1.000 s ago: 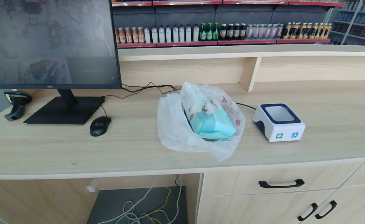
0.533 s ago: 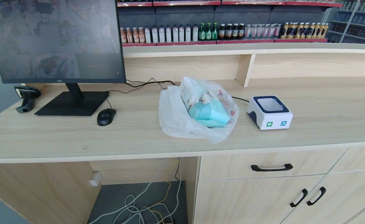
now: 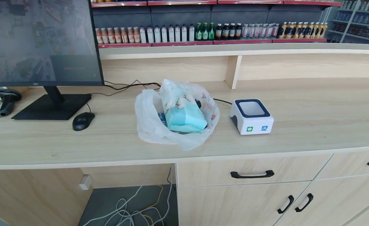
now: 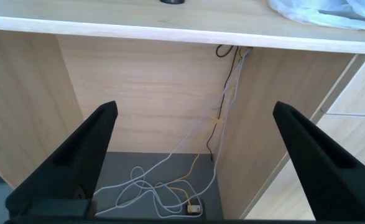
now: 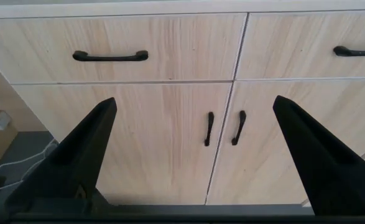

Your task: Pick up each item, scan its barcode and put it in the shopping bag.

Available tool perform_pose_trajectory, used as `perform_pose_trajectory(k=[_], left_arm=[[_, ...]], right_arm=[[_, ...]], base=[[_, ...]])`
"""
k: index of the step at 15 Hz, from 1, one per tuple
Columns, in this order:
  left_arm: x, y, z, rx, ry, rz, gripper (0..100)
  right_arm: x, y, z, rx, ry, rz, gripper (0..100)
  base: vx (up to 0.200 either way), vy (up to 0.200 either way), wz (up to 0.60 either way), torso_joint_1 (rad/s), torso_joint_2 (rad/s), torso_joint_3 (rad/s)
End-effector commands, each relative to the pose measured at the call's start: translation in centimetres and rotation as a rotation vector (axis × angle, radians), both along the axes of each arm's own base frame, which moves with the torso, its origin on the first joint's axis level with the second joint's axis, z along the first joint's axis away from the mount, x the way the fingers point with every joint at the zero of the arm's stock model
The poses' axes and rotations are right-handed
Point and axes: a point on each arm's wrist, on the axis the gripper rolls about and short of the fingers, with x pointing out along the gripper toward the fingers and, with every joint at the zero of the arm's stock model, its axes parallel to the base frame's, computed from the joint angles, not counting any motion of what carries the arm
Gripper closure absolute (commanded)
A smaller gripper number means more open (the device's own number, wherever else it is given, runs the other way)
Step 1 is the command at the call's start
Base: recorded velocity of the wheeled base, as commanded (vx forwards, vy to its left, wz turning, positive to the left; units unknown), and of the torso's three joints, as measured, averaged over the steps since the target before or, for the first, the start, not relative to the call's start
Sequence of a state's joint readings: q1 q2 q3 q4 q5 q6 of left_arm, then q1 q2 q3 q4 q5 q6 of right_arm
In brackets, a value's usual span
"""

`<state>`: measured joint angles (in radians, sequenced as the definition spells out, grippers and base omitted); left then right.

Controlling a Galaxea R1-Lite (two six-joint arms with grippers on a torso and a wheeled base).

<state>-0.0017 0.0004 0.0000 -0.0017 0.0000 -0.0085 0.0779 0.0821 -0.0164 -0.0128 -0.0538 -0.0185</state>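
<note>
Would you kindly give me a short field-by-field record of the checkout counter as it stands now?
Shopping bag: white plastic, open, lying on the counter
Contents: teal pack inside the bag
Scanner: white box beside the bag on the robot's right, not touching it
Left gripper: open, low, facing the space under the counter
Right gripper: open, low, facing the drawer fronts
</note>
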Motion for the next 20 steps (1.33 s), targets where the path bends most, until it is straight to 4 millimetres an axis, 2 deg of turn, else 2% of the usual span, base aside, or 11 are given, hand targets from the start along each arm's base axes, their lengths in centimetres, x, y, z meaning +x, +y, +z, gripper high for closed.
perform_pose_trajectory(k=[1, 8, 11, 20], left_arm=[[0.00, 0.00, 0.01, -0.001, -0.002, 0.000, 0], [0.00, 0.00, 0.00, -0.002, 0.000, 0.000, 0], [0.00, 0.00, 0.01, -0.004, -0.002, 0.000, 0], [0.00, 0.00, 0.01, -0.007, -0.002, 0.000, 0]], right_arm=[[0.05, 0.00, 0.04, 0.001, 0.005, 0.000, 0], [0.13, 0.02, -0.46, 0.040, 0.028, 0.002, 0], [0.13, 0.02, -0.46, 0.040, 0.028, 0.002, 0], [0.13, 0.02, -0.46, 0.040, 0.028, 0.002, 0]], base=[[0.000, -0.200, 0.00, 0.007, -0.01, 0.002], [0.000, -0.200, 0.00, 0.002, 0.00, 0.004], [0.000, 0.000, 0.00, 0.000, 0.00, 0.000], [-0.200, 0.000, 0.00, 0.000, 0.00, 0.003]])
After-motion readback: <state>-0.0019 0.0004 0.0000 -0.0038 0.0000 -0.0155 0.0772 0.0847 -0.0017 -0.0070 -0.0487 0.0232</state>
